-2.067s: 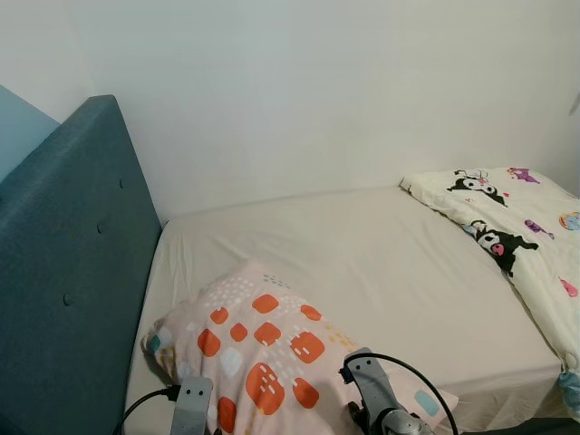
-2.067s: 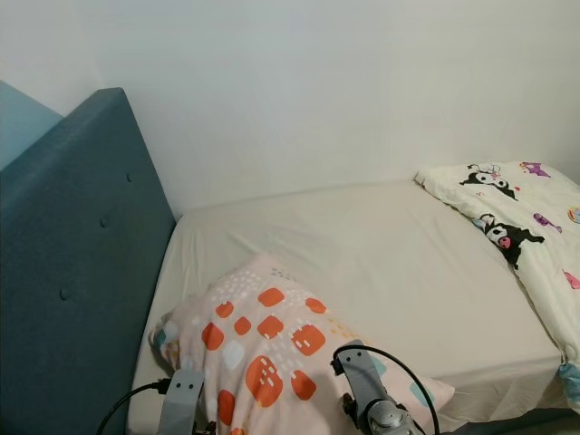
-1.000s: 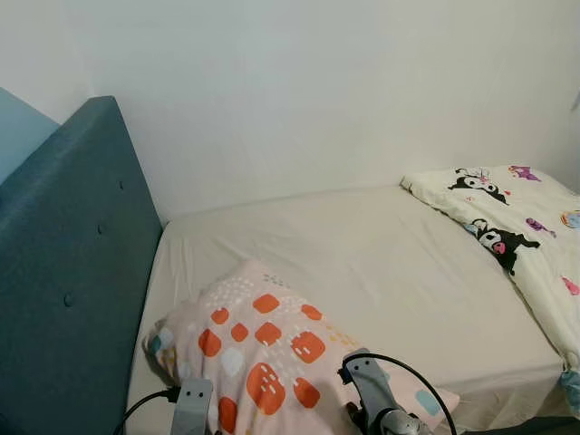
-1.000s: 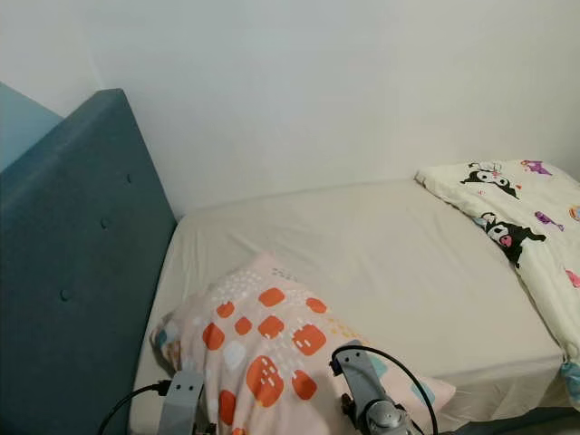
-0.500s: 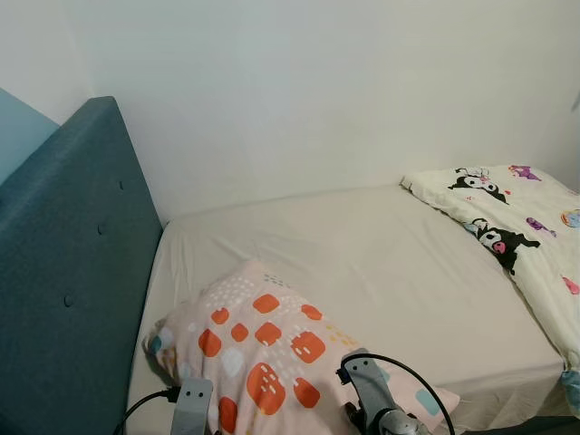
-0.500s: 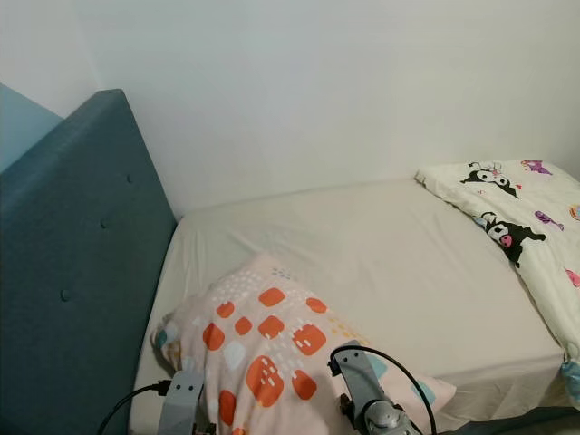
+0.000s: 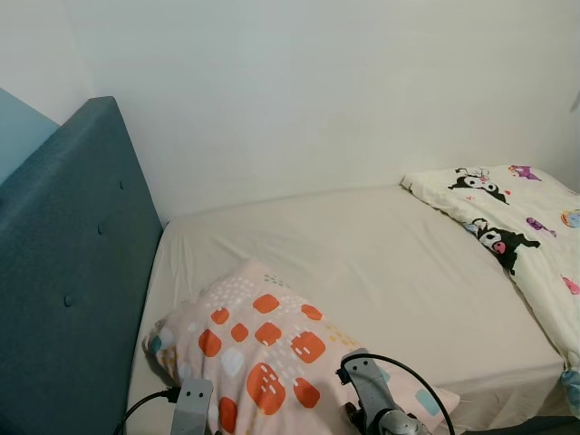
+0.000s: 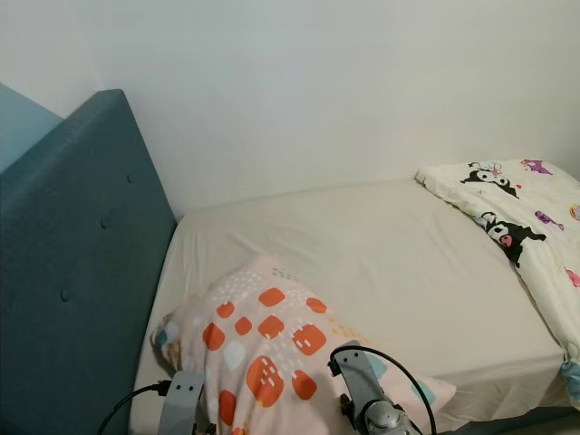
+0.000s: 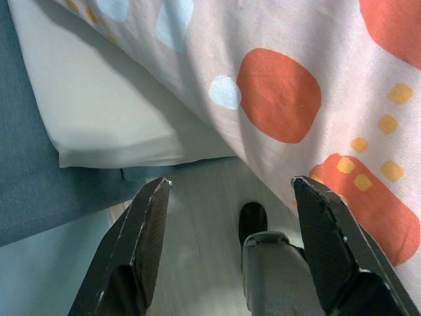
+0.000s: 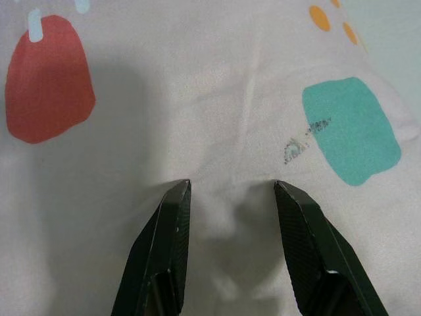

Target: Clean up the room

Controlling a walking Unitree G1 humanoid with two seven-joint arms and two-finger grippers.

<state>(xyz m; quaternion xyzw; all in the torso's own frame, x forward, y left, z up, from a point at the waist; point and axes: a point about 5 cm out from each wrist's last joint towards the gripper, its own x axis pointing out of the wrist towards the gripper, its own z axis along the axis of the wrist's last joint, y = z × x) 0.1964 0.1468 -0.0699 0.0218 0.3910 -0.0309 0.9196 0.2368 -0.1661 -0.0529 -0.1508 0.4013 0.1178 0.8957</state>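
Observation:
A pale pink pillow (image 7: 263, 340) with orange and teal blotches lies near the front left corner of the bed, close to the headboard. My right gripper (image 10: 231, 184) is open, and its fingertips (image 10: 177, 197) press down into the pillow cover, which wrinkles between them. My left gripper (image 9: 231, 181) is open at the pillow's (image 9: 316, 99) near edge, with the mattress corner (image 9: 112, 125) and the floor beneath it and nothing between its fingers. Both silver wrists (image 7: 376, 403) show at the bottom of the eye views, over the pillow's front part.
The bare cream mattress (image 7: 381, 263) stretches to the white wall. A white quilt with cartoon figures (image 7: 517, 227) is heaped at the right end. The dark blue padded headboard (image 7: 63, 272) rises on the left. The bed's front edge runs right below my arms.

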